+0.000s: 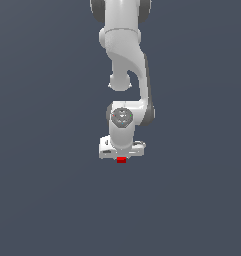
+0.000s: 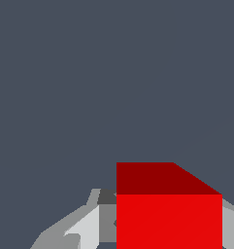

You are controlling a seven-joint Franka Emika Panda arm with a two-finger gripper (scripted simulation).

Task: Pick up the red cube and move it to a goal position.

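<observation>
The red cube (image 1: 121,159) shows as a small red patch just under the white gripper (image 1: 121,157) in the exterior view; the hand hides most of it. In the wrist view the red cube (image 2: 169,214) fills the space between the two grey fingers (image 2: 84,228), with a finger against each of its sides. The gripper (image 2: 169,231) is shut on the cube. Whether the cube rests on the surface or hangs above it cannot be told.
The white arm (image 1: 124,60) reaches down from the top of the exterior view. A plain dark grey-blue surface (image 1: 42,190) surrounds it on all sides. No other object and no goal marker shows.
</observation>
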